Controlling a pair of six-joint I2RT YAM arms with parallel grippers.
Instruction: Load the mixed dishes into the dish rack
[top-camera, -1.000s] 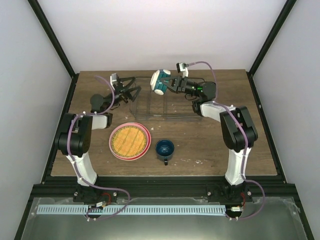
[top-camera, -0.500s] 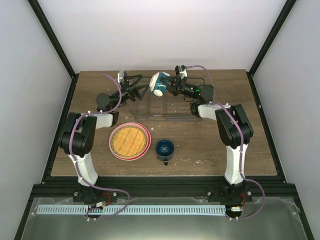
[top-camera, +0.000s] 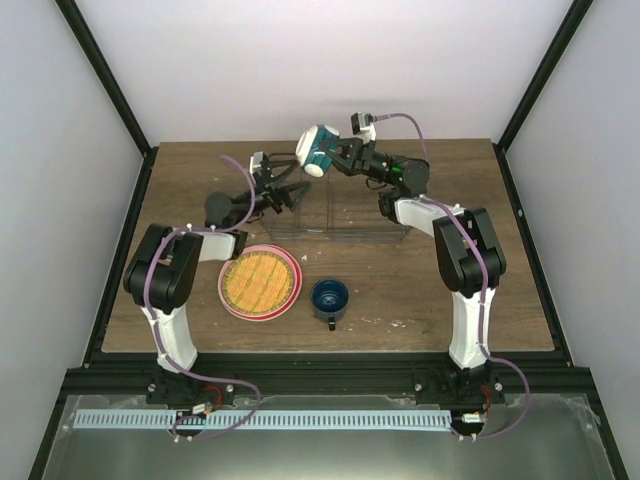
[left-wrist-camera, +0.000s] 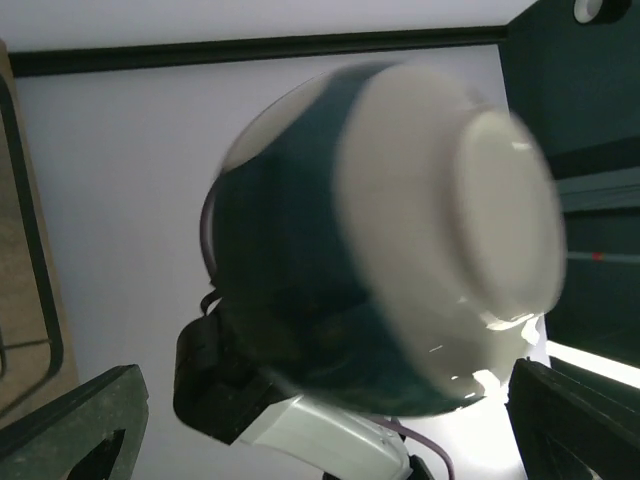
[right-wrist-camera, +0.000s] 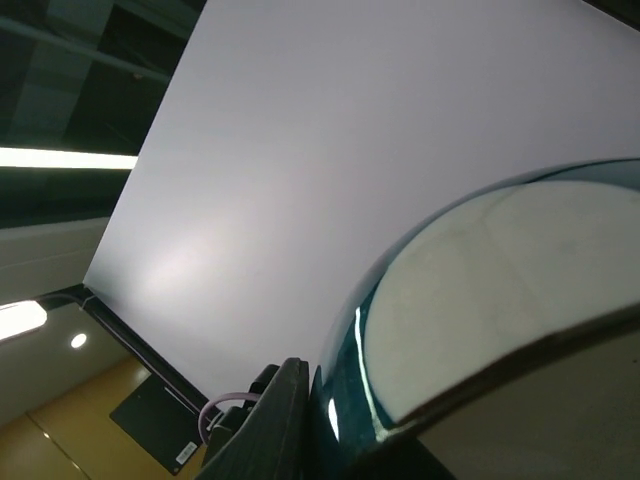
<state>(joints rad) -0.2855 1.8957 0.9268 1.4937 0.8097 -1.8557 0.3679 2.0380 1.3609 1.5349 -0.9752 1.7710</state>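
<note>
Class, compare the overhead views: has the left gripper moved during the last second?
Yes. The left gripper has shifted rightward, from left of the dish rack to over its left end, nearer the teal bowl.

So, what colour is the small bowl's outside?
The small round bowl is teal with a cream base; best in left wrist view.

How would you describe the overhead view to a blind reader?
The right gripper holds a teal-and-cream bowl aloft near the wire dish rack, facing the open left gripper. Two stacked plates and a blue mug sit on the table.
</note>
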